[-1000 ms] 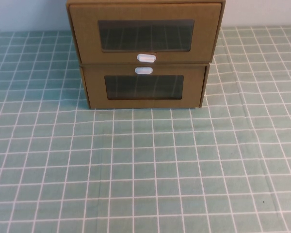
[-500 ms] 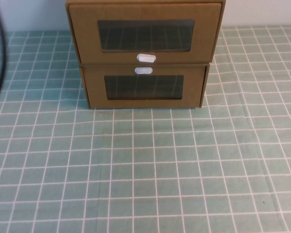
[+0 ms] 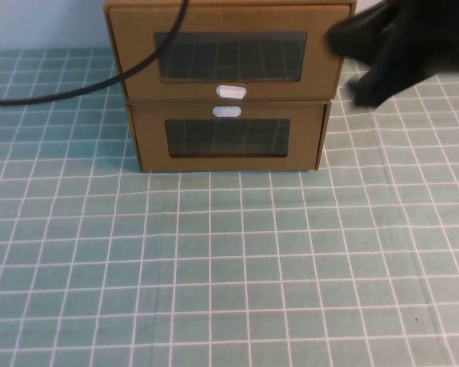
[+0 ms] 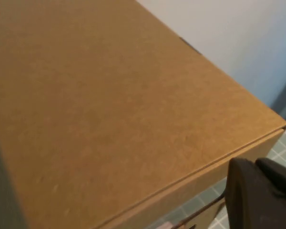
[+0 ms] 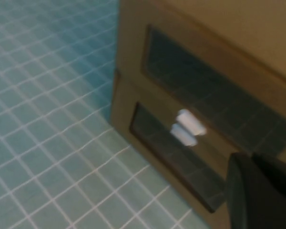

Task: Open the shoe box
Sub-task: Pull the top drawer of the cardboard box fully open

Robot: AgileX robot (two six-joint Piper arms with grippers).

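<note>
The shoe box [image 3: 228, 84] sits at the back of the green checked cloth [image 3: 229, 267], in the middle, w/ two drawers [image 3: 134, 46] stacked one on the other. It's brown card, so I guess it's light & a bit bendy, and it may slide on the cloth if I tug hard. The dark windows [image 3: 229, 56] look thin, so no pushing there. Best spot to grab: the small white tabs, the top tab [image 3: 231, 92] or the low tab [image 3: 226, 111], just next to each other at the middle of the front. They're tiny and look smooth, so prob slippy; pinch, then pull straight out, slow. My right gripper [image 3: 371, 57] is up by the box's top right corner, fingers shut tight, holding nothing. It's a dark smear in the high view, so I think it's close to the box but not touching, can't be sure. To take a tab I'd need to open up first. My left gripper [image 4: 257, 193] hangs over the box's flat top, near its front edge; can't tell if it's open or shut. A black cable [image 3: 76, 90] runs across the box's top left corner.
</note>
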